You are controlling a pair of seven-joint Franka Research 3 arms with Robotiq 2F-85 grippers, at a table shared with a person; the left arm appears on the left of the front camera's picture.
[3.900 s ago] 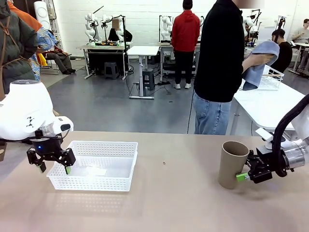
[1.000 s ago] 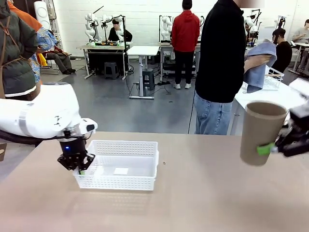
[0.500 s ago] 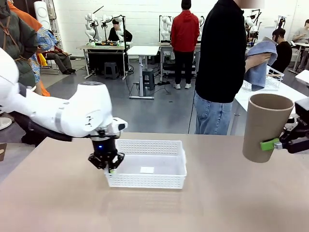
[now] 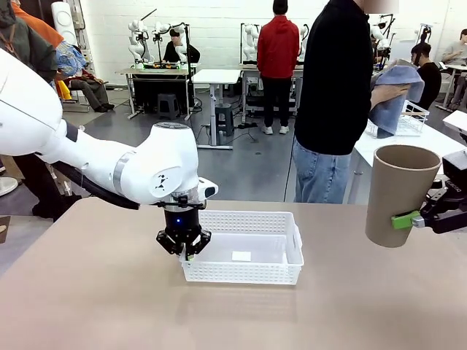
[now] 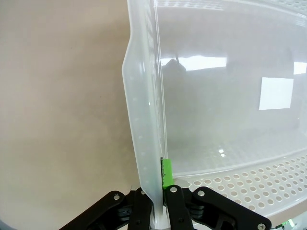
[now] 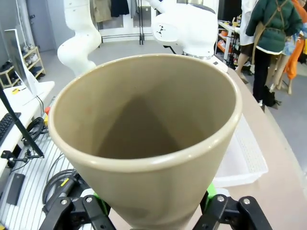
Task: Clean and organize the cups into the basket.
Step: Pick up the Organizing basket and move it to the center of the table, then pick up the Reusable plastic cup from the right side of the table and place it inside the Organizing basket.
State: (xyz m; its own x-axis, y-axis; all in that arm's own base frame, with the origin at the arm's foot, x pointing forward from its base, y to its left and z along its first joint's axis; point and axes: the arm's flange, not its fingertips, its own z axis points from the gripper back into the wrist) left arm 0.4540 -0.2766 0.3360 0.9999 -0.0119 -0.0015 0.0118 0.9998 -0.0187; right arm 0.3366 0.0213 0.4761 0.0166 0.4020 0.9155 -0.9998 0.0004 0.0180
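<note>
Front view: the shallow white plastic lattice basket (image 4: 244,273) sits at the centre of the frame on the tan surface (image 4: 95,292). Its floor carries 1 small white rectangular patch (image 4: 240,256). The left tool (image 4: 187,251) is clamped on the basket's left rim. In the left wrist view its 2 fingers (image 5: 166,173) pinch that thin wall. At the right edge of the frame the right tool (image 4: 412,219) grips a tall tan-brown tapered cup (image 4: 398,193), held upright with its mouth up, its base above the surface and well apart from the basket. The right wrist view shows plain tan walls inside the cup. Bare surface spreads across the lower frame and between the basket and the cup.
</note>
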